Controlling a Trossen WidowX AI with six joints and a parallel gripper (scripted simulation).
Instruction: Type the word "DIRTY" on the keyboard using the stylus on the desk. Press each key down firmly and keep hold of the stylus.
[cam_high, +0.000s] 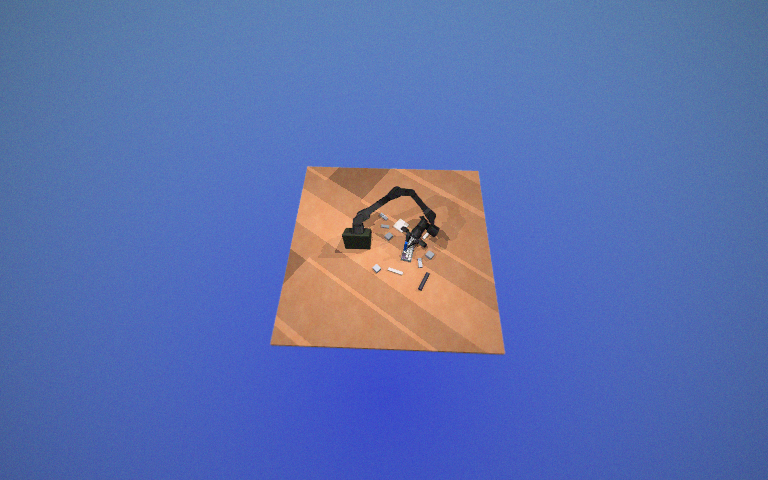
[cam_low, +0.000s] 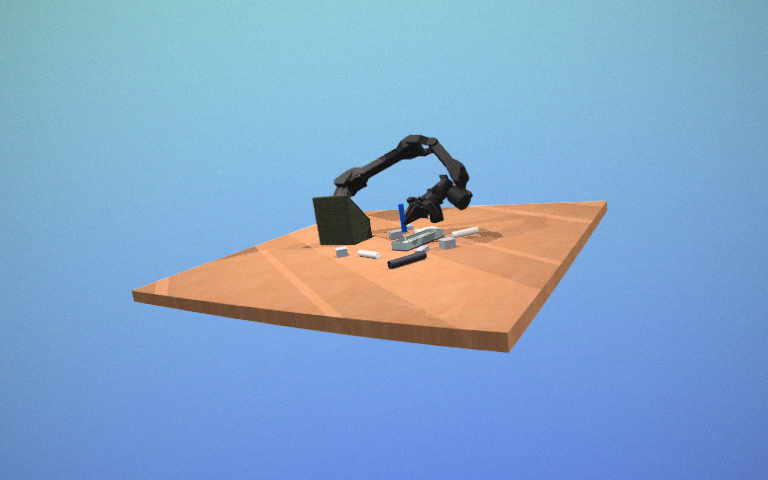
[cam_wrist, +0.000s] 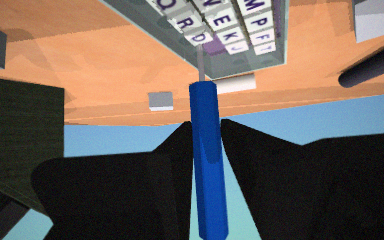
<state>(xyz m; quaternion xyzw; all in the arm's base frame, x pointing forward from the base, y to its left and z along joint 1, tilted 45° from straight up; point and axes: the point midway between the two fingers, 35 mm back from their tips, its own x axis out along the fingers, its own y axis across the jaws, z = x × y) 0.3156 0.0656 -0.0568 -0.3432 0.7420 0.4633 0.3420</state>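
My gripper (cam_wrist: 205, 127) (cam_low: 405, 222) is shut on the blue stylus (cam_wrist: 208, 145) (cam_low: 402, 217), which stands nearly upright in the exterior view, its thin grey tip pointing down. The keyboard (cam_wrist: 250, 66) (cam_low: 404, 245) (cam_high: 406, 258) is a grey tray with white lettered keys. In the wrist view the tip is at the near edge of the D key (cam_wrist: 199, 38), at the keyboard's near corner. Whether it touches or presses the key, I cannot tell. Rows with R, E, K, P and F show beside it. The far part of the keyboard is cut off in the wrist view.
A black cylinder (cam_high: 423, 281) (cam_low: 407, 260) (cam_wrist: 365, 70) lies near the keyboard. White cylinders (cam_low: 464, 232) (cam_low: 369, 254) and grey blocks (cam_low: 446, 242) (cam_low: 340, 251) lie around it. The dark arm base (cam_high: 356, 239) (cam_low: 339, 220) stands to the left.
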